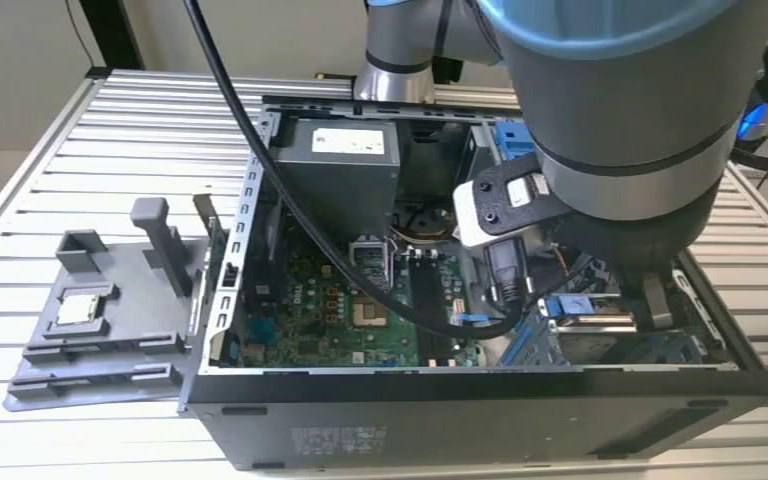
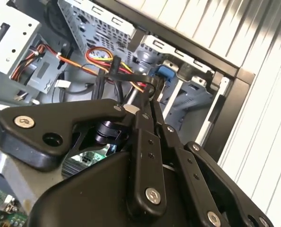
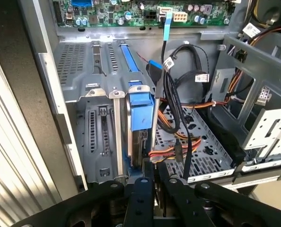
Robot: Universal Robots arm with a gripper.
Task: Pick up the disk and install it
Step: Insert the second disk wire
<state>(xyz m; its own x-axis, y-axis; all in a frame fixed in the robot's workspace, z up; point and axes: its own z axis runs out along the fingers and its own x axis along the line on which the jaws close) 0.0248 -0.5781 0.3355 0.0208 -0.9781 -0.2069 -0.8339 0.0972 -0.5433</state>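
The disk [image 3: 139, 118] stands on edge in a slot of the drive bay at the front corner of the open computer case [image 1: 491, 400]. Its blue plastic frame faces me in the first wrist view. In the exterior view the disk [image 1: 595, 318] shows as a silver face with a blue edge down in the bay. My gripper [image 3: 154, 182] hangs right over the disk's near edge, fingers drawn together with nothing seen between them. In the second wrist view the fingertips [image 2: 149, 92] end close to a blue part [image 2: 164, 75] of the bay.
Orange, red and black cables [image 3: 178, 123] run beside the disk slot. The motherboard [image 1: 344, 300] and power supply [image 1: 337, 150] fill the case. On the exterior view's left, a grey fixture [image 1: 104, 330] holds a small square chip [image 1: 80, 308] on the slatted metal table [image 1: 37, 180].
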